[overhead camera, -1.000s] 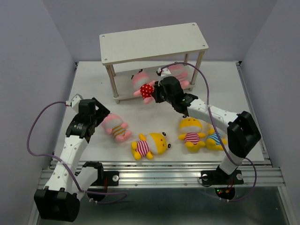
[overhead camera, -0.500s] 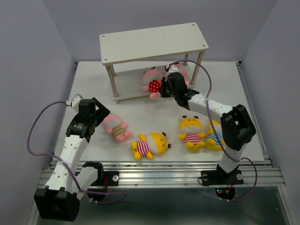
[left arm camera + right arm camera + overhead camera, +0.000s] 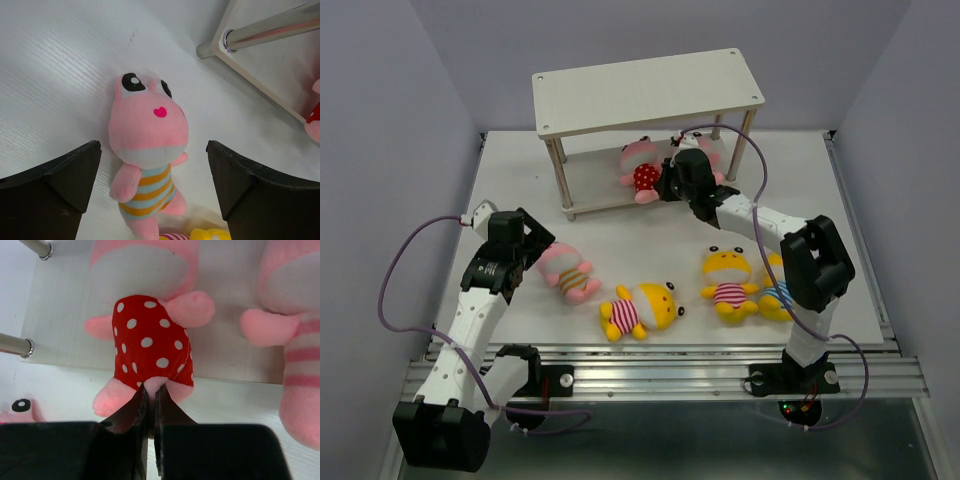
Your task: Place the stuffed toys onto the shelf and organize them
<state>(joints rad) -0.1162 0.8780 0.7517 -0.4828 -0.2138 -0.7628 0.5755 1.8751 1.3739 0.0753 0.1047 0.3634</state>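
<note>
The wooden shelf [image 3: 640,90] stands at the back. My right gripper [image 3: 665,186] is shut on the pink polka-dot toy [image 3: 642,172], pinching its crotch [image 3: 152,385], and the toy lies on the lower board [image 3: 65,330]. A second pink striped toy [image 3: 295,315] lies on that board to its right. My left gripper [image 3: 152,200] is open above the pink striped toy [image 3: 567,270] on the table, near its head. Three yellow toys lie on the table: one [image 3: 642,308] at the middle and two [image 3: 727,278] [image 3: 779,293] at the right.
The shelf's metal legs [image 3: 15,345] stand left of the held toy. The shelf's top board overhangs the lower board. The table's front rail [image 3: 660,360] runs along the near edge.
My right gripper has carried the polka-dot toy back and right, under the top board onto the lower board. The left arm has not moved.
</note>
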